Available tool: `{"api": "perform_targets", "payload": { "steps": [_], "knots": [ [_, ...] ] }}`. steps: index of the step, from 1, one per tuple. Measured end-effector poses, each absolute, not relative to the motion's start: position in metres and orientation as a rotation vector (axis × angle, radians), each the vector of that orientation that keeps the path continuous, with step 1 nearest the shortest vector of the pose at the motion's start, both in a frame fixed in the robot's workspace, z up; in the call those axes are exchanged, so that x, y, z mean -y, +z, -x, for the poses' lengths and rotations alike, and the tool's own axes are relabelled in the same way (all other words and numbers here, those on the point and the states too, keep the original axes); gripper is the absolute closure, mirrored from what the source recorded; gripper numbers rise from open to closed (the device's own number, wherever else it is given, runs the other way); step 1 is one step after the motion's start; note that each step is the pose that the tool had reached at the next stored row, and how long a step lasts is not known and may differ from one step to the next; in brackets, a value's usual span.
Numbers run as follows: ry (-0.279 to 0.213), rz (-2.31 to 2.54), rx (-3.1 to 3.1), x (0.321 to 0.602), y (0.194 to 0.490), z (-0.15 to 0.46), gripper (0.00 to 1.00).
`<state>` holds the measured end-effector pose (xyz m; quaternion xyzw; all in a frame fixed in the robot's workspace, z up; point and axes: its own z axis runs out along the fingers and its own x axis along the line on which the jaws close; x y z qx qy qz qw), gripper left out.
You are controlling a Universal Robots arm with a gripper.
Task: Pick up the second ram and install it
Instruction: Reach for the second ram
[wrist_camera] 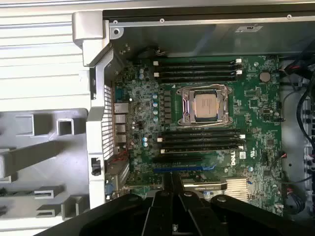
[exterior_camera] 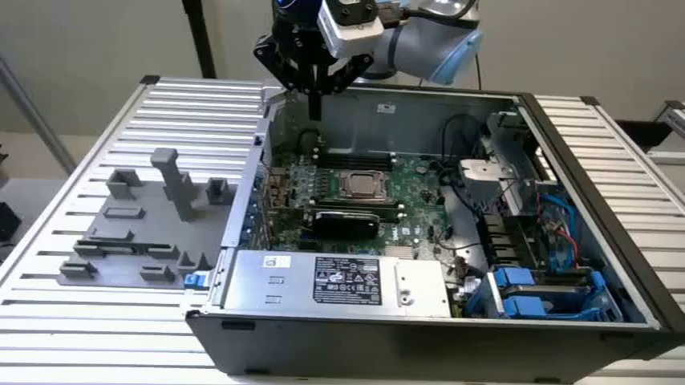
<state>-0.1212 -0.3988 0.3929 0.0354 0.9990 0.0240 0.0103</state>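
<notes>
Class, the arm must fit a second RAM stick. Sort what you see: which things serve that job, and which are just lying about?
For the job: gripper, poised above the open case; memory slots; motherboard; grey parts holder.
Lying about: power supply; blue drive caddies; processor.

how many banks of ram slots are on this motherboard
2: one slot bank between the CPU socket and the case wall, the other slot bank on the socket's opposite side. None seems hidden.
</notes>
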Motion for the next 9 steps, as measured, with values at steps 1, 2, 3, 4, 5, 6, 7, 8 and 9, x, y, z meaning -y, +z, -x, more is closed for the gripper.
{"api": "perform_targets", "payload": {
  "steps": [1,2,3,4,5,6,7,8,9],
  "knots": [
    [0.075,-0.11,-3.118,0.3987,0.3929,0.1212,1.0],
    [0.075,-0.11,-3.118,0.3988,0.3929,0.1212,1.0],
    [0.075,-0.11,-3.118,0.3988,0.3929,0.1212,1.0],
    [0.075,-0.11,-3.118,0.3988,0.3929,0.1212,1.0],
    [0.075,-0.11,-3.118,0.3988,0.3929,0.1212,1.0],
    [0.075,-0.11,-3.118,0.3988,0.3929,0.1212,1.0],
    [0.075,-0.11,-3.118,0.3988,0.3929,0.1212,1.0],
    [0.075,-0.11,-3.118,0.3988,0.3929,0.1212,1.0],
    [0.075,-0.11,-3.118,0.3988,0.3929,0.1212,1.0]
  ]
}}
